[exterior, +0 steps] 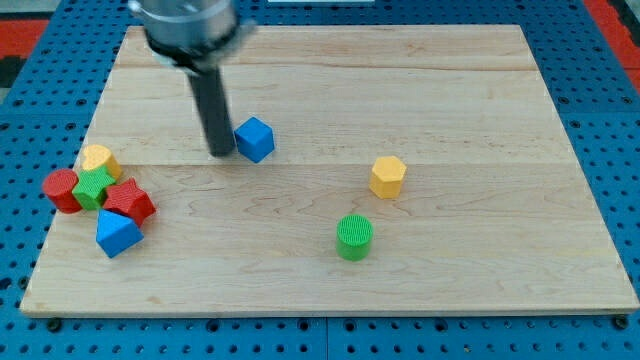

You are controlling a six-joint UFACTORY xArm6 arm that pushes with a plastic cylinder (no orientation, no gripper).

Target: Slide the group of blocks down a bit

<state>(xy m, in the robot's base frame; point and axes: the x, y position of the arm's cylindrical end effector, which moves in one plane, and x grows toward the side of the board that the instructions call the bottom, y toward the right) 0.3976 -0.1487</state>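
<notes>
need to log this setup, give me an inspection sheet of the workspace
surface: wooden board, lying flat
job's things: group at the view's left edge: yellow block, red cylinder, green block, red block, blue block, packed close
clutter: blue cube, yellow hexagon, green cylinder, each apart
grippers: none; my tip just left of the blue cube, up and right of the group
cables: nothing seen
surroundings: blue pegboard around the board

At the frame's left edge you see a red cylinder [61, 190], yellow block [99, 159], green star [93, 187], red star [130, 201] and blue block [117, 233]. Mid-frame: blue cube [254, 139], yellow hexagon [387, 177], ridged green cylinder [354, 236]. The board [450, 90] is pale wood; my tip [221, 153] is dark.
</notes>
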